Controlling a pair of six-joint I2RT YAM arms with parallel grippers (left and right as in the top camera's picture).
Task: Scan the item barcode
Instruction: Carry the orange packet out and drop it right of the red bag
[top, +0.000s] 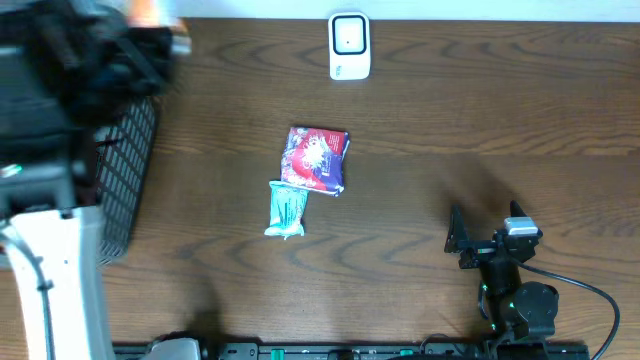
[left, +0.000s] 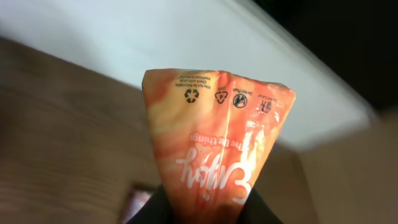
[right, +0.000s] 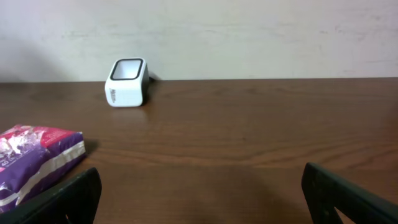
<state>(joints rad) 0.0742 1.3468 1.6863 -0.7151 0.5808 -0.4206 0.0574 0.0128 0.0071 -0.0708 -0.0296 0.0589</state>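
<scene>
Left wrist: orange packet (left: 214, 143) juts lengthwise from jaws (print upside down)

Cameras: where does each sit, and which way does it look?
Overhead: above, looking down at the brown wooden table; both arms show.
Left wrist: on the left gripper, facing the orange plastic packet it pinches.
Right wrist: low, looking along the table past the open right gripper.
Shared: overhead and right wrist both show the white box-shaped scanner and the red-and-purple packet.
</scene>
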